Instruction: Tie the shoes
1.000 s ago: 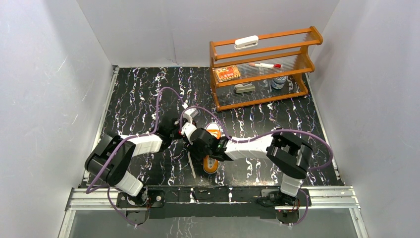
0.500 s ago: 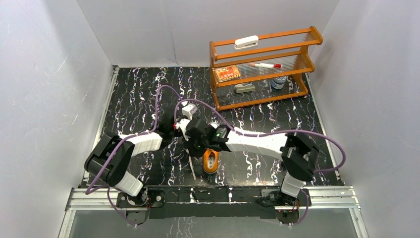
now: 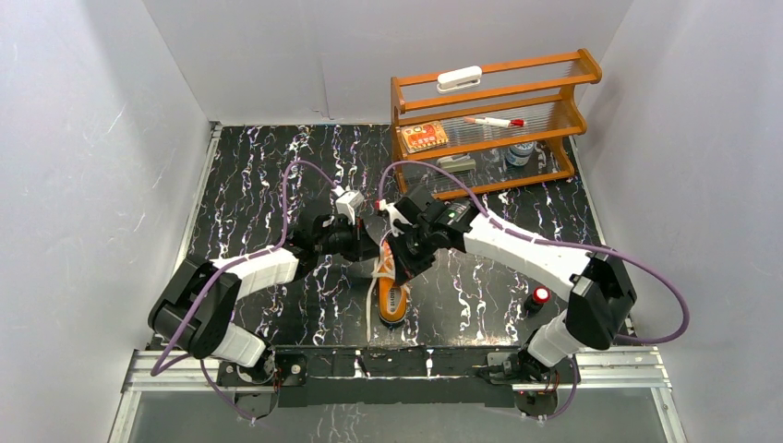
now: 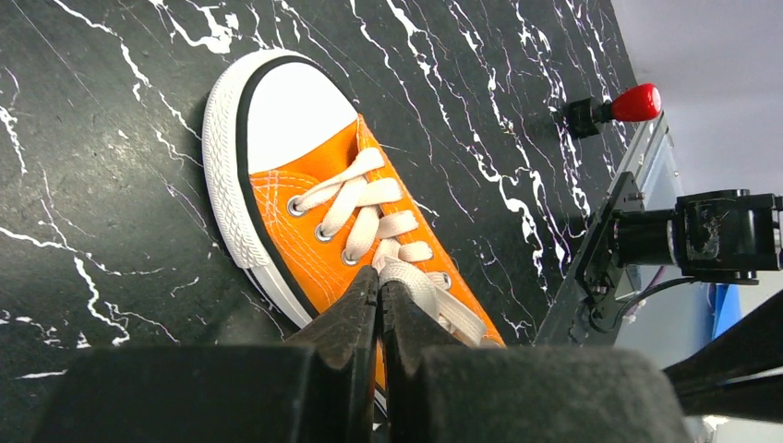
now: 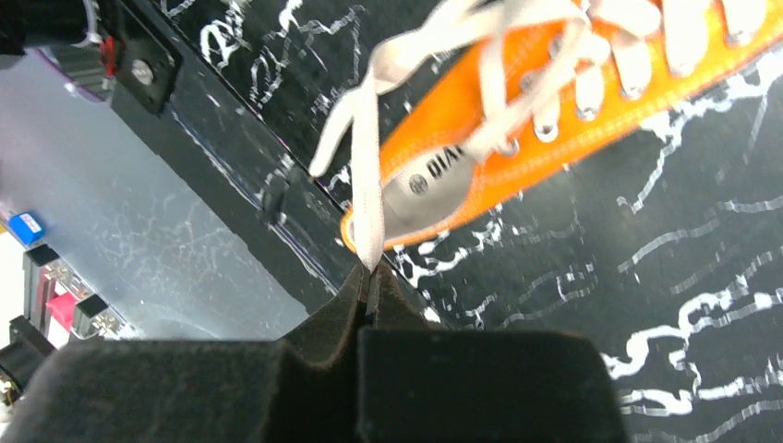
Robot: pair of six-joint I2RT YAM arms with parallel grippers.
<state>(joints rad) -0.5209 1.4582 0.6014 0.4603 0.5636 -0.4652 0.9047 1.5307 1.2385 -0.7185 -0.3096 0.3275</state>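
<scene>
Shoe [image 3: 393, 297] lies near the middle of the table's near edge. Left claw [image 4: 379, 282] is clenched on a lace [image 4: 413, 277] at the tongue. Right claw [image 5: 367, 273] pinches a lace end [image 5: 367, 198] by its very tip. A harder pull could slip that tip free, or drag the light shoe along.

The sneaker [image 3: 394, 297] lies on the table [image 3: 258, 185], its toe beyond the left gripper [image 4: 379, 288], which is closed on the laces [image 4: 369, 208]. The right gripper [image 5: 367, 273], just right of the left one, pinches a lace end before the heel. A button [image 3: 540, 296] lies to the right of the sneaker, and a shelf rack [image 3: 489, 129] stands well behind both.
</scene>
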